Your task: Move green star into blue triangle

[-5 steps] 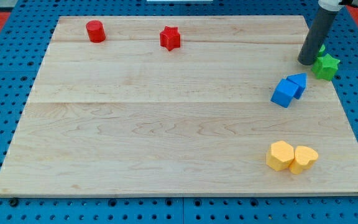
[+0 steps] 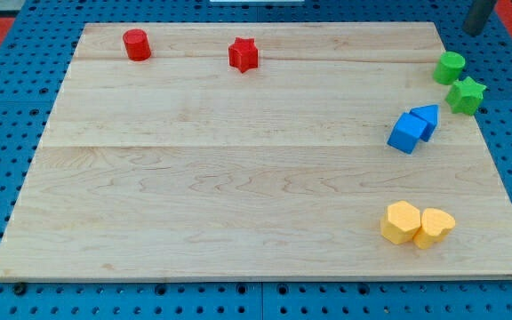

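The green star (image 2: 466, 94) lies near the board's right edge, just below a green cylinder (image 2: 449, 68). The blue triangle (image 2: 427, 117) sits to the star's lower left, touching a blue cube (image 2: 406, 132); a small gap separates the star from the triangle. My tip (image 2: 476, 29) is at the view's top right corner, off the board's corner, above and right of the green cylinder and apart from all blocks.
A red cylinder (image 2: 136, 44) and a red star (image 2: 244, 55) lie at the board's top left. Two yellow blocks (image 2: 416, 224) touch each other at the bottom right. The wooden board (image 2: 238, 160) rests on a blue pegboard.
The rod has moved up and right, from beside the green star to the view's top right corner, uncovering the green cylinder. The blocks have not moved.
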Available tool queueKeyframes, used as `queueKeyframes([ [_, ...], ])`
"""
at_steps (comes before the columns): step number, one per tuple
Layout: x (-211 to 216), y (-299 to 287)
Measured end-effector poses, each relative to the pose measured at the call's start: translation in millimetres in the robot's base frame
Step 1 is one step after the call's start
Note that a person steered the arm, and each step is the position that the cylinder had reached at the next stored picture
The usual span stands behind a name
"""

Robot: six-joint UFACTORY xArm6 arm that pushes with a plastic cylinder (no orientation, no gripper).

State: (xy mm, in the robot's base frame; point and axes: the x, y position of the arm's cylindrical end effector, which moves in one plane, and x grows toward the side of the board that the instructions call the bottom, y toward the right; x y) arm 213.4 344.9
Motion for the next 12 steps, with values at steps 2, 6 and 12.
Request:
queueKeyframes([
  [2, 20.9, 0.3],
  [6, 126.7, -0.4],
  [12, 140.5, -69.7],
])
